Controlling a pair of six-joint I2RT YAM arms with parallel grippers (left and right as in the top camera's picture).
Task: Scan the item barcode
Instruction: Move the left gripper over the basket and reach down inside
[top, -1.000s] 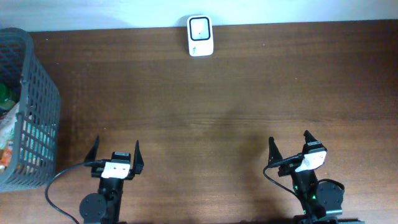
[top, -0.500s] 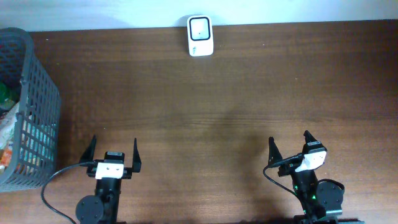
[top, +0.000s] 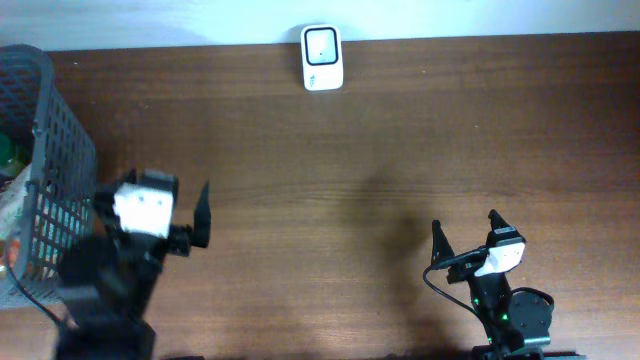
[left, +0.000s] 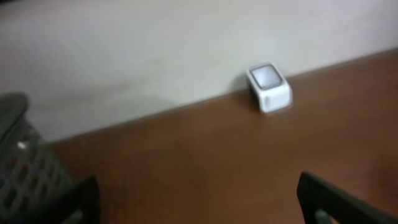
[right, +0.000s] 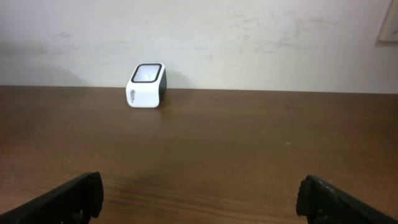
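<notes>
left arm: high off table (top: 400, 130), blurred, beside basket (top: 55, 150) | left gripper (top: 150, 190): fingers spread wide, empty | right gripper (top: 465, 225): low at near edge, fingers wide apart, empty | scanner (top: 322, 58): white rounded box, dark window, far edge at wall | basket: grey plastic mesh, packaged items (top: 8, 205) inside, far left | table: dark wood grain

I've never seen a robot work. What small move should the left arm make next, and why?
Probably swing the left gripper over the basket and lower it toward the goods inside: its jaws stand open and empty, and nothing is yet in front of the scanner to read.
</notes>
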